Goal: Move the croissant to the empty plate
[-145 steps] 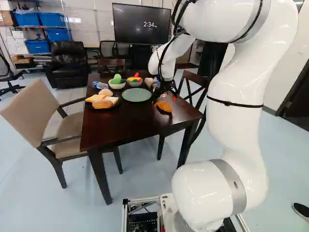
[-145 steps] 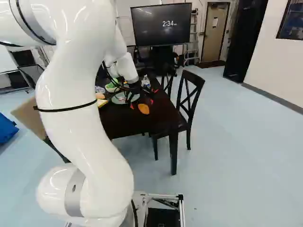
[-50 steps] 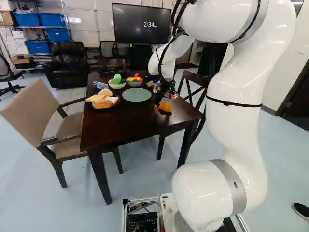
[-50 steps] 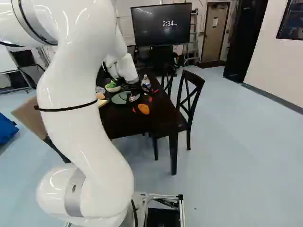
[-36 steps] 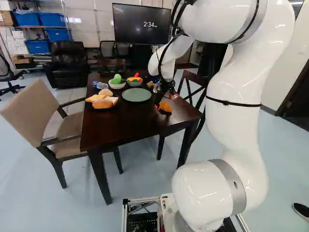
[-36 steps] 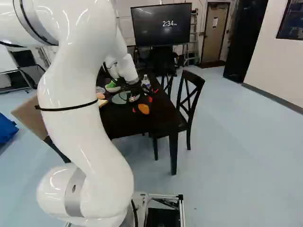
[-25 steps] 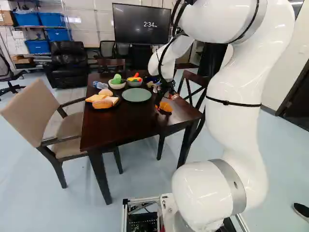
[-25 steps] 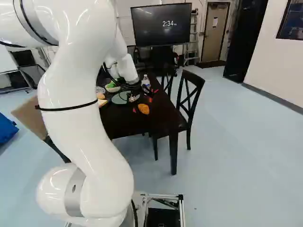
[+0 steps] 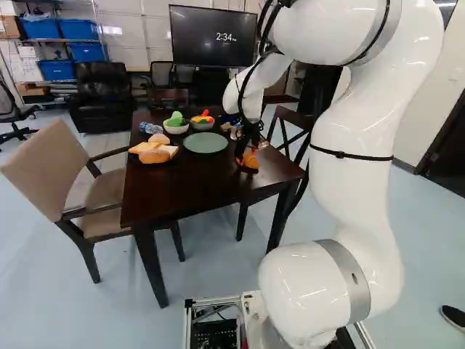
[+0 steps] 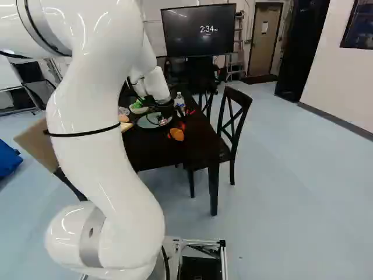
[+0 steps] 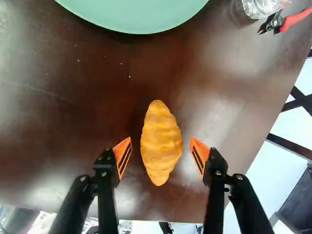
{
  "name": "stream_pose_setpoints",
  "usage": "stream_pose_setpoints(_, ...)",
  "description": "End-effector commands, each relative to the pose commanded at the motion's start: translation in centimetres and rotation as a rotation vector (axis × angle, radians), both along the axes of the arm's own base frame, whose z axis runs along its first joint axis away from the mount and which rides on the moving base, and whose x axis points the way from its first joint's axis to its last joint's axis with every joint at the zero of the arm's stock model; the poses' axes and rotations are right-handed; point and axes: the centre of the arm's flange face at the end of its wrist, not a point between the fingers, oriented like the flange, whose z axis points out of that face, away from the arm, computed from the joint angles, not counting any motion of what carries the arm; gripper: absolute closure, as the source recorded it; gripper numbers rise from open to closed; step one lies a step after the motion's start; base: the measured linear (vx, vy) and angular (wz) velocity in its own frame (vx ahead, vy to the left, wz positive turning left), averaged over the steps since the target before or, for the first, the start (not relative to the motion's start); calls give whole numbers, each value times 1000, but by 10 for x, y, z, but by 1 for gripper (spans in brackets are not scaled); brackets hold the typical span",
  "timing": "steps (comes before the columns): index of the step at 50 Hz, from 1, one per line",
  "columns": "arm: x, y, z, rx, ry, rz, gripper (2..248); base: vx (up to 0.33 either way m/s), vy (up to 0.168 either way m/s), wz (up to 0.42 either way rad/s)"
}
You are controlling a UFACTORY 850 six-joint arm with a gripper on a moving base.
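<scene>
My black two-fingered gripper stands over the near right part of the dark brown wooden tabletop, pointing down. Wrist view: its jaws are spread wide, released, with the orange-brown ridged croissant between the orange pads. I see a narrow gap on either side, both pads apart from it; I am holding nothing. The croissant lies on the tabletop, its long axis running roughly towards the round pale green plate, which sits farther off and to the left. Left base view: bread-like pieces lie left of the plate; beyond it stands a white bowl holding something green.
</scene>
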Motion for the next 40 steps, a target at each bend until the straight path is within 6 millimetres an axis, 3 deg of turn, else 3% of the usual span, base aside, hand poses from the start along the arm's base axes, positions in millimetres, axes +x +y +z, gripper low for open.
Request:
stream_pose_setpoints(9,0,0,0,0,0,0,88,0,0,0)
stream_pose_setpoints(10,0,0,0,0,0,0,100,0,0,0)
stream_pose_setpoints(30,0,0,0,0,0,0,103,0,0,0)
stream_pose_setpoints(35,0,0,0,0,0,0,112,0,0,0)
stream_pose_setpoints(36,0,0,0,0,0,0,125,0,0,0)
stream_pose_setpoints(40,0,0,0,0,0,0,125,0,0,0)
